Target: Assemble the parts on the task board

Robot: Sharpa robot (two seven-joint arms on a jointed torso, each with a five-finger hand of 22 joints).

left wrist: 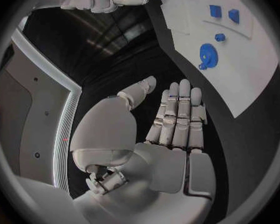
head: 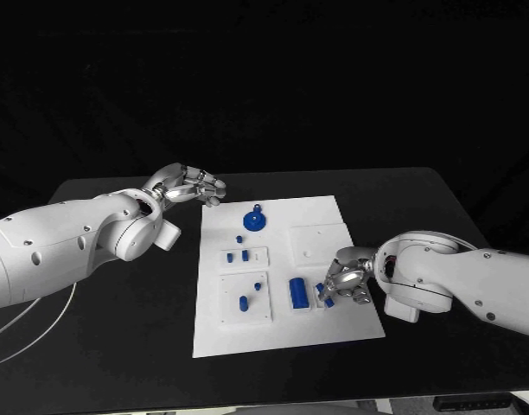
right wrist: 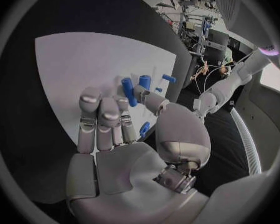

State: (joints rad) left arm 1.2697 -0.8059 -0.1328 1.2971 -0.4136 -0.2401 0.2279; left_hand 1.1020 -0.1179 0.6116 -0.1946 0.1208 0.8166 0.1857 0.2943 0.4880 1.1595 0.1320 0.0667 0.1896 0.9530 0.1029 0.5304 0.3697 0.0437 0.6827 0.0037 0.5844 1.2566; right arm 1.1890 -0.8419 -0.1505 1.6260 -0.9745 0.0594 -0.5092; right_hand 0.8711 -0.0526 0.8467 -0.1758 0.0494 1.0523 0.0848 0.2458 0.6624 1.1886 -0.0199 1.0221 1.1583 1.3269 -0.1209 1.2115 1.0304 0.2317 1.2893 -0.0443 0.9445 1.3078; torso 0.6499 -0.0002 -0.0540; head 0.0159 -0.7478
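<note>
Right hand [head: 343, 281] sits lowest and nearest in the head view, over the near right part of the board [head: 327, 333]; its wrist view shows the fingers [right wrist: 101, 115] curled in beside a blue peg [right wrist: 129, 91], but whether that peg is pinched or only lies just past the fingertips I cannot tell. Just beside this hand, toward the board's middle, lies a blue block [head: 298, 292]. Further left sits a white inset with two small blue parts [head: 242, 303], above it another inset with two more [head: 239, 256], then a lone small piece [head: 241, 238], and at the far end one round blue gear [head: 255, 221]. By my count that makes one gear, one block and at least five small pieces, with perhaps two short pegs more under the right hand. Left hand [head: 194, 185] hovers off the board's far left corner, over the bare worktop [head: 115, 328]; its wrist view shows it released, fingers [left wrist: 185, 112] straight and together, holding nothing. To do the step well, I judge the right hand should settle a firm pinch on one peg only, lift it straight, and keep the neighbouring block undisturbed, while the left stays off the board
</note>
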